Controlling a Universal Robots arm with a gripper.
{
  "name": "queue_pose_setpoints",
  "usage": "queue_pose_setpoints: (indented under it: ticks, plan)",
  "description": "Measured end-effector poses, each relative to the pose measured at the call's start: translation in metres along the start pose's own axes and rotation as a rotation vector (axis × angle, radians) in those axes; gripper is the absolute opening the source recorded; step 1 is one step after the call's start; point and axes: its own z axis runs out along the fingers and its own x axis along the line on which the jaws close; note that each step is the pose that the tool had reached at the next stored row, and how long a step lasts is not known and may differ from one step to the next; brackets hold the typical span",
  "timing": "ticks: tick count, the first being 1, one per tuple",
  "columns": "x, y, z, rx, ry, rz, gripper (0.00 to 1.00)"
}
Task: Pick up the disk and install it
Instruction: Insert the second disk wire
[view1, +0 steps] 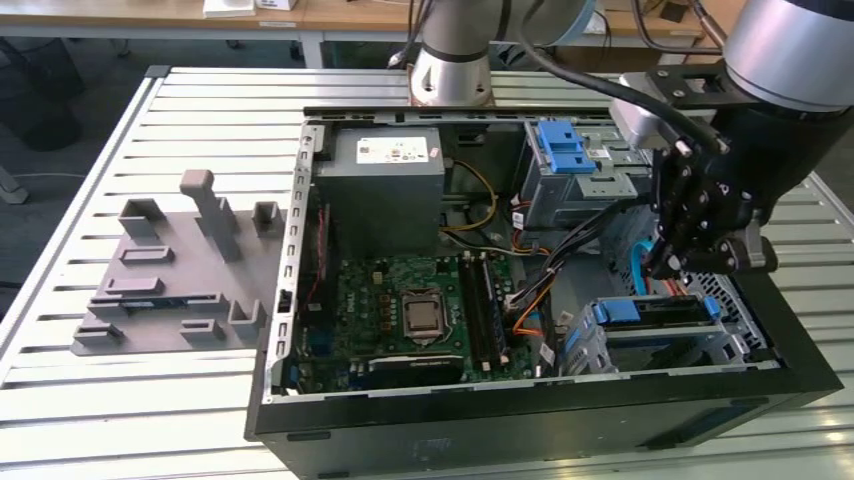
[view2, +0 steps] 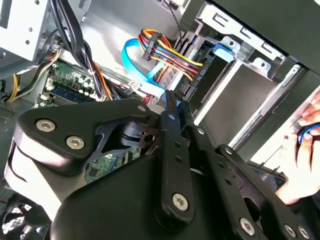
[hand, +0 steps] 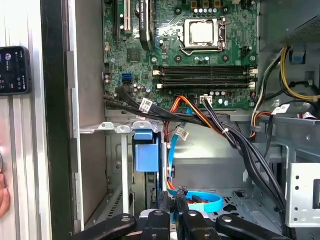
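The disk (view1: 650, 312) stands on edge in the lower drive cage (view1: 727, 345) at the case's near corner on the exterior view's right. Its blue bracket faces up and its metal body is hidden. In the first wrist view the same blue bracket (hand: 146, 154) sits between the cage's silver rails. My gripper (view1: 678, 268) hangs inside the case just above and beyond the disk, apart from it. Its thin black fingers are shut together (view2: 173, 97) (hand: 172, 197). The tips are beside a black cable plug (hand: 180, 192) and a blue flat cable (hand: 205, 202). I cannot tell whether they pinch anything.
The open black case (view1: 534, 420) holds a grey power-supply box (view1: 387, 190), a green motherboard (view1: 414, 310) and an upper silver cage with a blue latch (view1: 567, 150). Coloured cable bundles (view2: 170, 52) cross near the gripper. A grey fixture plate (view1: 174, 280) lies outside the case. A person's hand (view2: 302, 150) is beside the case.
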Motion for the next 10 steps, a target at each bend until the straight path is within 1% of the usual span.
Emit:
queue_pose_setpoints:
  ticks: [3,5,7,8,9,10]
  plan:
    - [0.0051,0.0009,0.0038,0.0000,-0.0075,-0.002,0.16]
    - [0.0086,0.0012,0.0060,0.0002,-0.0138,-0.002,0.16]
    - [0.0102,0.0014,0.0082,0.0006,-0.0194,-0.002,0.16]
    - [0.0102,0.0013,0.0093,0.0018,-0.0222,-0.002,0.16]
    - [0.0102,0.0014,0.0098,0.0048,-0.0236,-0.002,0.16]
    - [0.0102,0.0017,0.0101,0.0100,-0.0238,-0.002,0.16]
